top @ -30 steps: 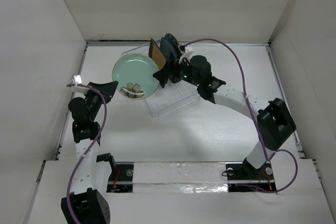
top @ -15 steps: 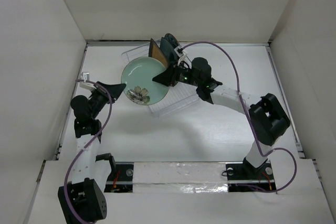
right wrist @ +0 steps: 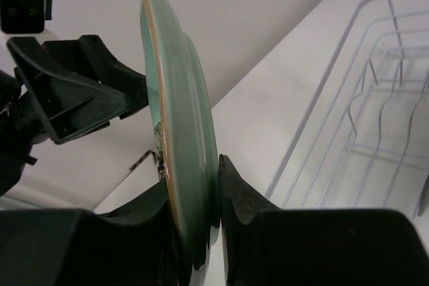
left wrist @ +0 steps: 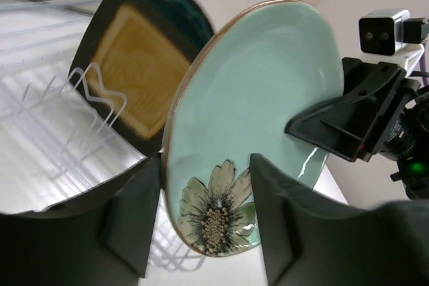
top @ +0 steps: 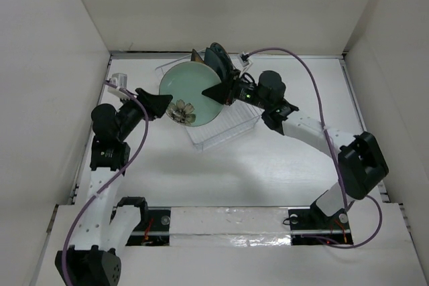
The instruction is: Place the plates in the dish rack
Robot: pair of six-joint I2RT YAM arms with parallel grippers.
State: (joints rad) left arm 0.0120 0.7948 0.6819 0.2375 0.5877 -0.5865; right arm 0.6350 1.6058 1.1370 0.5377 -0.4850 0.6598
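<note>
Right hand [right wrist: 198,199] pinches mint plate [top: 191,88] on edge; my left hand [left wrist: 206,165] straddles its rim, spread, unclamped. Dish rack [top: 224,128] just beneath, right arm nearer.

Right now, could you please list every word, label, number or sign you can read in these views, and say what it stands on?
None: no readable text shows in any view.
The mint plate bears only a painted flower, no lettering.
The yellow plate and the rack show no labels or markings.
</note>
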